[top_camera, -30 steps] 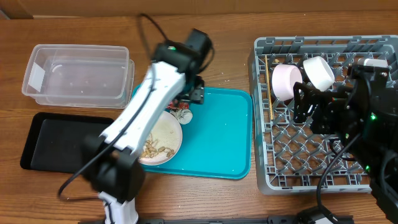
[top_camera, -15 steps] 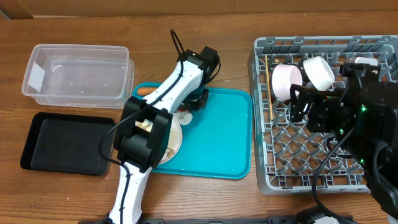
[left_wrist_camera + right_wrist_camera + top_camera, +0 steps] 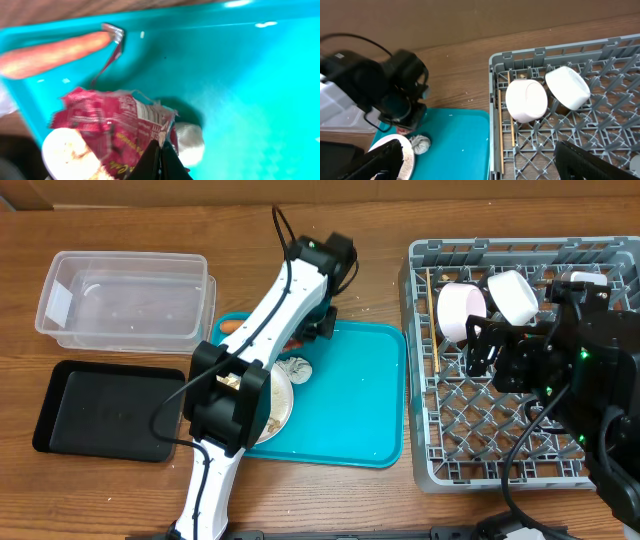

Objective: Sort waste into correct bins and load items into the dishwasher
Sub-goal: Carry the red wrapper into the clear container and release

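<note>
My left gripper (image 3: 162, 156) is shut on the edge of the crumpled red wrapper (image 3: 112, 127), which hangs just above the teal tray. An orange carrot (image 3: 55, 53) lies along the tray's far left rim. The silver foil ball (image 3: 192, 143) rests on the tray next to the wide plate (image 3: 274, 406), which holds beige food scraps. My right gripper (image 3: 480, 156) stands open above the grey dish rack (image 3: 425, 365) with nothing between its fingers. Two white bowls (image 3: 526, 100) (image 3: 568, 87) and wooden chopsticks (image 3: 500, 125) sit in the rack.
The clear plastic tub (image 3: 125, 298) stands at the back left and the shallow black tray (image 3: 105, 410) lies in front of it. The teal tray (image 3: 350, 400) lies between them and the rack. My left arm (image 3: 270, 320) stretches over the plate.
My left gripper has come down and closed on the red wrapper. The right gripper has stayed over the rack.
</note>
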